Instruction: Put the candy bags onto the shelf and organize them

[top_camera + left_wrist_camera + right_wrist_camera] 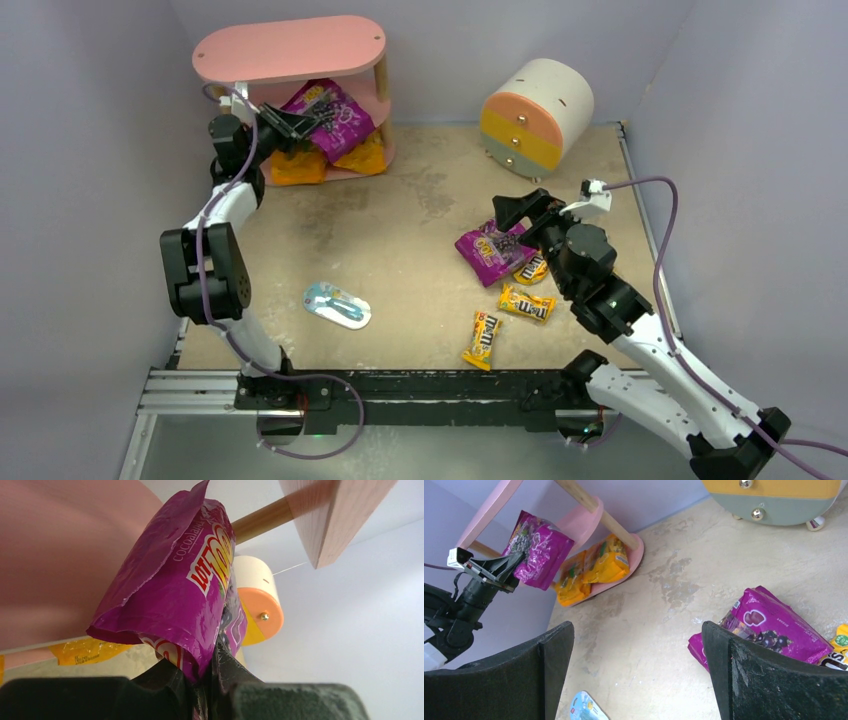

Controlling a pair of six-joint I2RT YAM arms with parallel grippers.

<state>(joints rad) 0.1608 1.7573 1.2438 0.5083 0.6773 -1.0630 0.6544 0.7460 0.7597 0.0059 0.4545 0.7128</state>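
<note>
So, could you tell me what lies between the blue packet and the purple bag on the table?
Nothing: in the top view, the table is bare between the blue packet and that purple bag.

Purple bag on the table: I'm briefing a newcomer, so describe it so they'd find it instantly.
Find the round drum cabinet at the back right. On the table in front of it lies the purple bag, far larger than the small yellow packs beside it.

We count two purple bags (338, 120) (487, 255), two orange bags (298, 168) (365, 157) at eleven o'clock, three small yellow packs (481, 340) (527, 303) (531, 268) visible at four o'clock, one blue packet (337, 304), one pink shelf (290, 48) and one round cabinet (537, 110).
</note>
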